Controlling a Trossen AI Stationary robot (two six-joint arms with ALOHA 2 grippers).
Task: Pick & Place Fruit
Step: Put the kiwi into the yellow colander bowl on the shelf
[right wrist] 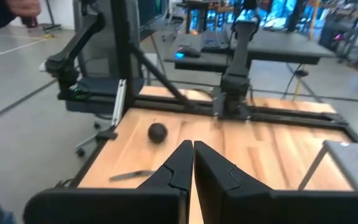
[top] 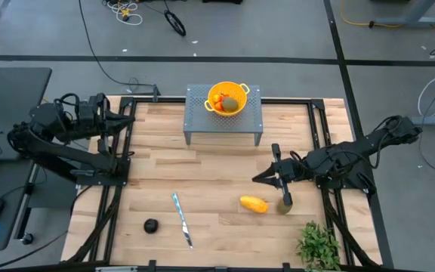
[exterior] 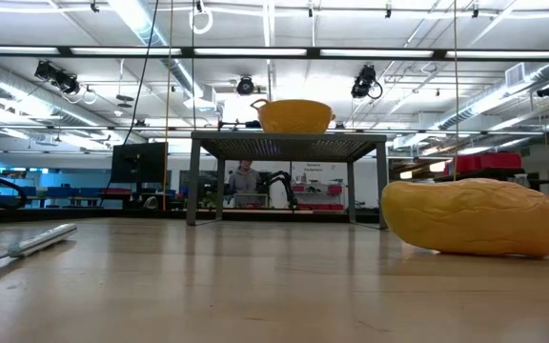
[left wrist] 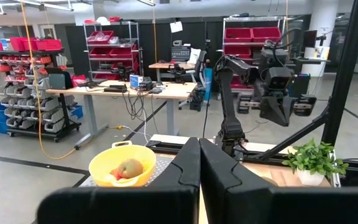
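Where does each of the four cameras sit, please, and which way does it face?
High: overhead, looking down on the table and both arms.
Low: at tabletop height, facing the yellow fruit; no arm shows.
Left wrist: looks past the shut left gripper to the yellow bowl and right arm.
Right wrist: looks past the shut right gripper to the dark fruit.
Shared: high, low and left wrist views show the bowl.

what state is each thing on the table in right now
left gripper: shut, empty, raised at the table's left edge
right gripper: shut, empty, above the table's right side
yellow bowl: upright on the grey stand, fruit inside
yellow-orange fruit: lying on the table
olive-green fruit: on the table by the right gripper
dark round fruit: on the table
knife: lying flat
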